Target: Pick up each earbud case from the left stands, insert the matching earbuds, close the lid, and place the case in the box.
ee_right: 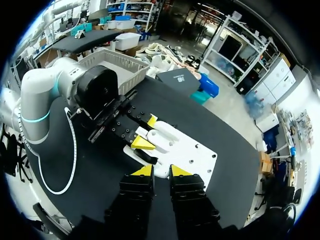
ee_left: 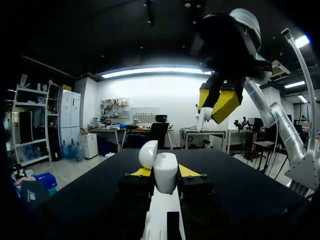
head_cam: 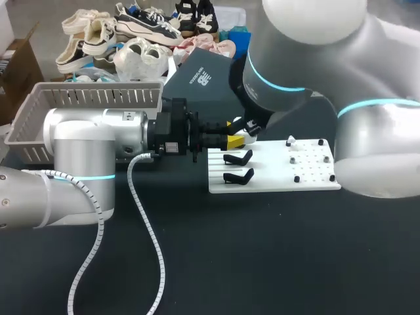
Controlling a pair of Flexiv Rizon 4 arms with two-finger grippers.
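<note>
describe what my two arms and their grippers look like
The left arm and right arm are thick, rounded silver-grey tubes with glowing cyan rings at the joints. A white spiral-wrapped cable loops off the left one's wrist. The left gripper and right gripper are black and blocky, with bright yellow wedge-shaped fingertips.

Head looks down from behind; all three views share left gripper (head_cam: 235, 133)
</note>
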